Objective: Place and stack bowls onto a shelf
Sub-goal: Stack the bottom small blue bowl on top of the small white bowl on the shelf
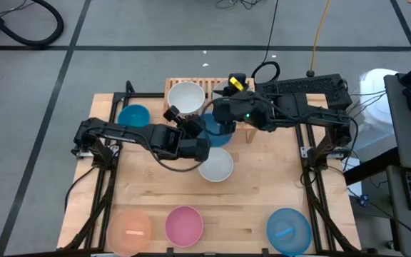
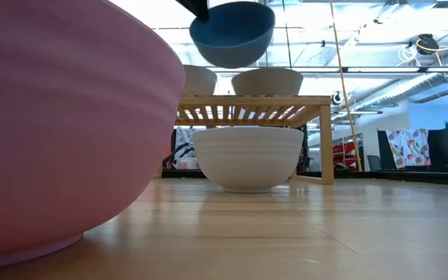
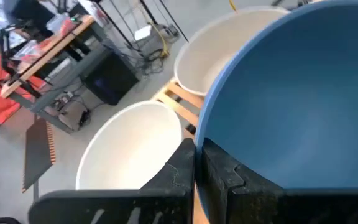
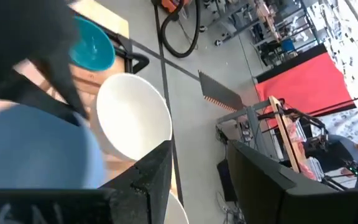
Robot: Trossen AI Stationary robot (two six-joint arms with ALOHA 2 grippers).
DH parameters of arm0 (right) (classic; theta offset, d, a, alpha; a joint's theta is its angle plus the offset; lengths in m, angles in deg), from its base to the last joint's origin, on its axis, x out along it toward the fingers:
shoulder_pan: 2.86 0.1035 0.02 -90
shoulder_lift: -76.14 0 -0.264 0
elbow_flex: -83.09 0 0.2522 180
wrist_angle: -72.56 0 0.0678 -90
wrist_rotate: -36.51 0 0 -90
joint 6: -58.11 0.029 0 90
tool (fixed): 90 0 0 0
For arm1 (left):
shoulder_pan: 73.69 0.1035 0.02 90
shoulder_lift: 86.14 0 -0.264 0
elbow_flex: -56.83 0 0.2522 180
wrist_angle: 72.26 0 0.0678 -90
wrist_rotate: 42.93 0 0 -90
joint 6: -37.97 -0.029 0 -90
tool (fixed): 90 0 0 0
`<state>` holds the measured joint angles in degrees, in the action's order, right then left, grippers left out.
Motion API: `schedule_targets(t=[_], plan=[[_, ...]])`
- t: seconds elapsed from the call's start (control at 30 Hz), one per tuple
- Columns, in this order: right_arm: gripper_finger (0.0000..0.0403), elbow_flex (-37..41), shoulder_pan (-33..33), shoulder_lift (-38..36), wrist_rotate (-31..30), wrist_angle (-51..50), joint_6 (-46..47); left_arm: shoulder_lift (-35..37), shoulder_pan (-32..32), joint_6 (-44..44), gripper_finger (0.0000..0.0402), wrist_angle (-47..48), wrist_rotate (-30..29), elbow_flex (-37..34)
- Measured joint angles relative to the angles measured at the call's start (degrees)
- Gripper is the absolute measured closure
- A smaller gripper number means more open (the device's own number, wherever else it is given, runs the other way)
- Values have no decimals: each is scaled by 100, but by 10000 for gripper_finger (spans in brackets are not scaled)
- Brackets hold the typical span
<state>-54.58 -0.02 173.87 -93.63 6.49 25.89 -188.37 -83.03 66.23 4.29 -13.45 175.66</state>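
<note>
Bowls lie all over the table in the high view: a peach bowl (image 1: 129,230), a pink bowl (image 1: 184,223) and a light blue bowl (image 1: 289,230) along the near edge, a white bowl (image 1: 215,165) in the middle, a teal bowl (image 1: 133,116) at the far left. The shelf (image 1: 179,86) stands at the far edge with a white bowl on top (image 1: 185,97). Both arms meet just in front of it, over a dark blue bowl (image 1: 215,131); the left gripper (image 1: 191,126) is at that bowl's rim and the right gripper (image 1: 223,111) is just beside it.

From the low view, the dark blue bowl (image 2: 232,33) hangs in the air above the shelf (image 2: 247,105), which carries two pale bowls, with the white bowl (image 2: 247,157) on the table in front.

The left wrist view shows the left gripper (image 3: 199,163) with fingers clamped together on the dark blue bowl's (image 3: 297,99) rim, two white bowls beyond.

The right wrist view shows the right gripper (image 4: 197,163) with fingers partly open and nothing between them, beside the blue bowl (image 4: 36,149).
</note>
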Motion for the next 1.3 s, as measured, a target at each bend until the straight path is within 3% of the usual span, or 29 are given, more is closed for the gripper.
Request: schedule_targets(t=[0.3,0.67,0.83,1.07,1.3], plan=[[254,0,236,-580,-535,83,-149,197,-12,-295,390,-49,-43,84],[254,6,524,-1441,-670,122,-130,1657,395,-557,390,-134,259,134],[254,7,555,-1677,-664,112,-15,2113,1012,-819,390,-108,1062,134],[254,11,555,-1765,-656,70,-2,2374,2167,-1154,390,150,2841,135],[255,11,553,-1770,-658,59,-13,2357,3319,-1363,390,718,3694,137]])
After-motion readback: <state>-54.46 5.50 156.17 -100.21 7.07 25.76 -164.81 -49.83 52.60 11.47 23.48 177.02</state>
